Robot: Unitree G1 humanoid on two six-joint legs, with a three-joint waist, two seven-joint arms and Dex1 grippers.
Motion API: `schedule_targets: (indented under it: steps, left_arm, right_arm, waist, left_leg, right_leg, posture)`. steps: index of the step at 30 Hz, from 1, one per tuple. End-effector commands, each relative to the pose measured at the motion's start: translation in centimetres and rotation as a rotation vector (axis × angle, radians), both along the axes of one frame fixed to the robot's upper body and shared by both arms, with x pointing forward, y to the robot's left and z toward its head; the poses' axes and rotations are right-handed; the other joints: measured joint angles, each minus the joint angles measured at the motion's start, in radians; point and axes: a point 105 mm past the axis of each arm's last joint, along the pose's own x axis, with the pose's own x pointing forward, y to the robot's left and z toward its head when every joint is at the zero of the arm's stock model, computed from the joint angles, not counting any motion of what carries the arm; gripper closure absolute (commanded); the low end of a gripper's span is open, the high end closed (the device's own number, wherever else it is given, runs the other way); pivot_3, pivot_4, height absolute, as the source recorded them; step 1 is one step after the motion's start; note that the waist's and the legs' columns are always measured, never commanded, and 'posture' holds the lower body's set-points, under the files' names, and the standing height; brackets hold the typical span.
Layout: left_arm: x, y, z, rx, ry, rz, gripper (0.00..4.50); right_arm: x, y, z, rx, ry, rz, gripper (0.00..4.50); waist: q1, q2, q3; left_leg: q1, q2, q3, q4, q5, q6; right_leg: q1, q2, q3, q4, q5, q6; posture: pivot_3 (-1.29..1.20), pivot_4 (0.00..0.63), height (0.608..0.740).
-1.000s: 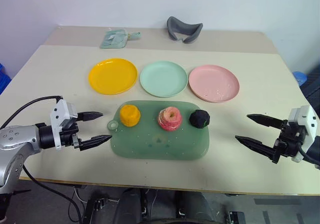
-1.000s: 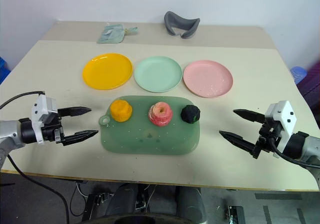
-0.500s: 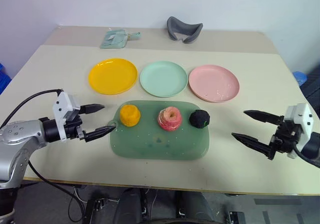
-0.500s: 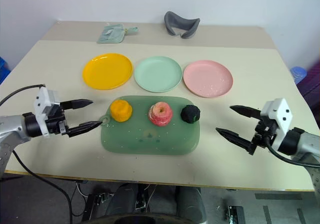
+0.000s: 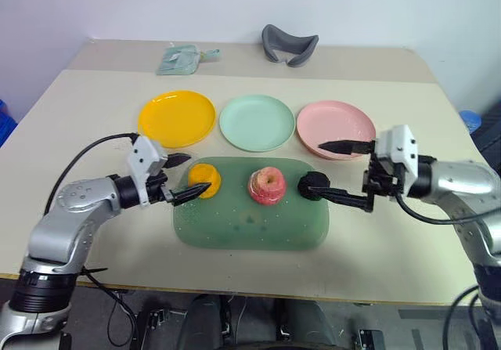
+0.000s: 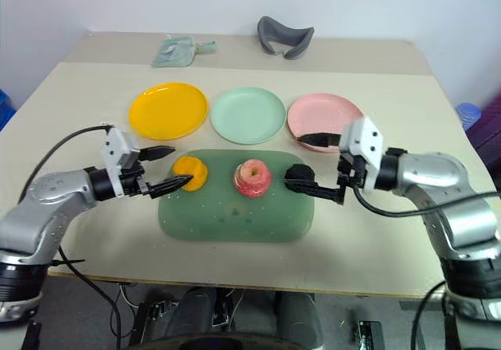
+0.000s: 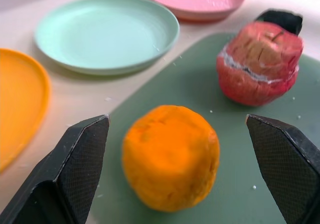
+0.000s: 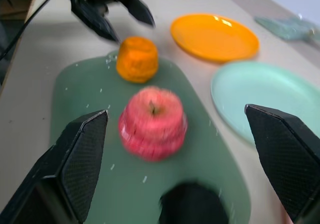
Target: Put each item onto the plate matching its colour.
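- Jaws of the left gripper [image 5: 185, 178] are standing spread, flanking the orange chunk [image 5: 203, 180] at the mat's [image 5: 243, 229] left end, not pinching it.
- Apple [image 5: 266, 185] is sitting mid-mat, black ball [image 5: 311, 185] at the mat's right end.
- Right gripper [image 5: 335, 171] is gaping wide, its lower finger hovering above the ball.
- Yellow plate [image 5: 176, 118], green plate [image 5: 257, 122] and pink plate [image 5: 333, 123] are lining up behind the mat, none carrying an item.

Bright, even light; soft shadows; blurry right wrist view.

Beige table [image 5: 94, 107], pale wall [image 5: 156, 5]
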Motion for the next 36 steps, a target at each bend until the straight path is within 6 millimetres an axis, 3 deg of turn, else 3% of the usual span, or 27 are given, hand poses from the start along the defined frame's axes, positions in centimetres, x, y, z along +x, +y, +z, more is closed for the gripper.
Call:
schedule_targets:
  steps: [1,8,9,12,17,26,31,35,36]
  left_arm:
    - [0.3,-0.1,-0.4,0.037,-0.002,0.021,0.00]
    - [0.9,-0.3,-1.7,0.056,0.027,0.066,0.00]
    - [1.2,-0.4,-1.8,0.052,0.020,0.078,0.54]
    - [1.7,-0.5,-1.8,0.043,-0.006,0.103,1.51]
    - [2.9,0.1,-1.4,0.024,-0.061,0.189,1.51]
    - [10.7,4.6,3.9,-0.130,-0.231,0.680,1.51]
    - [14.7,4.3,3.9,-0.183,-0.208,0.823,1.51]
    - [16.4,3.8,3.1,-0.220,-0.177,0.890,1.51]
    - [16.5,3.5,2.7,-0.231,-0.166,0.884,1.07]
  right_arm:
    - [0.3,0.5,0.2,-0.021,-0.028,0.044,0.03]
    - [0.7,0.8,-0.2,-0.033,-0.035,0.062,0.03]
    - [0.7,0.8,-0.3,-0.033,-0.036,0.062,0.00]
    - [0.6,0.8,-0.4,-0.030,-0.038,0.061,0.00]
    - [0.7,0.7,-0.5,-0.027,-0.041,0.051,0.00]
    - [1.6,1.1,-0.3,0.013,-0.066,0.019,0.00]
    - [3.3,1.5,0.0,0.066,-0.079,-0.027,0.00]
    - [4.6,2.2,0.7,0.105,-0.109,-0.066,0.00]
    - [4.8,2.6,1.2,0.127,-0.124,-0.073,0.00]
  waist:
    - [0.001,0.000,0.000]
    - [0.001,0.000,0.000]
    - [0.001,0.000,0.000]
    - [0.000,0.000,0.000]
    - [0.001,0.000,0.000]
    - [0.003,-0.003,0.002]
    - [0.004,-0.004,0.002]
    - [0.001,-0.005,0.003]
    - [-0.001,-0.006,0.003]
  left_leg:
    - [0.000,0.000,0.000,0.000,0.000,0.000]
    - [0.000,0.001,0.000,0.001,0.000,0.000]
    - [0.000,0.001,0.000,0.001,0.000,0.000]
    - [0.000,0.001,0.000,0.002,0.000,0.000]
    - [0.000,0.001,0.000,0.002,0.000,0.000]
    - [0.000,0.001,-0.001,0.003,0.000,0.000]
    - [0.000,0.001,0.001,0.003,0.000,-0.001]
    - [-0.001,0.001,0.001,0.003,0.001,-0.001]
    - [-0.001,0.001,0.001,0.003,0.001,-0.001]
  right_leg:
    - [0.000,0.000,0.000,0.000,0.000,0.000]
    - [0.000,0.000,-0.001,0.000,0.000,0.001]
    - [0.000,0.000,-0.001,0.000,0.000,0.001]
    - [0.001,0.000,-0.001,0.000,0.000,0.001]
    - [0.001,0.000,-0.001,0.000,0.000,0.001]
    - [0.002,0.000,-0.002,0.000,0.001,0.002]
    - [0.002,0.001,-0.003,0.000,0.001,0.002]
    - [0.003,0.001,-0.004,0.000,0.001,0.002]
    - [0.002,0.001,-0.004,0.000,0.001,0.002]
  posture:
    - [0.00,0.150,0.740]
    - [0.00,0.150,0.740]
    - [0.00,0.150,0.740]
    - [0.00,0.150,0.740]
    - [0.00,0.150,0.740]
    - [0.00,0.150,0.740]
    - [0.00,0.150,0.740]
    - [0.00,0.150,0.740]
    - [0.00,0.150,0.740]
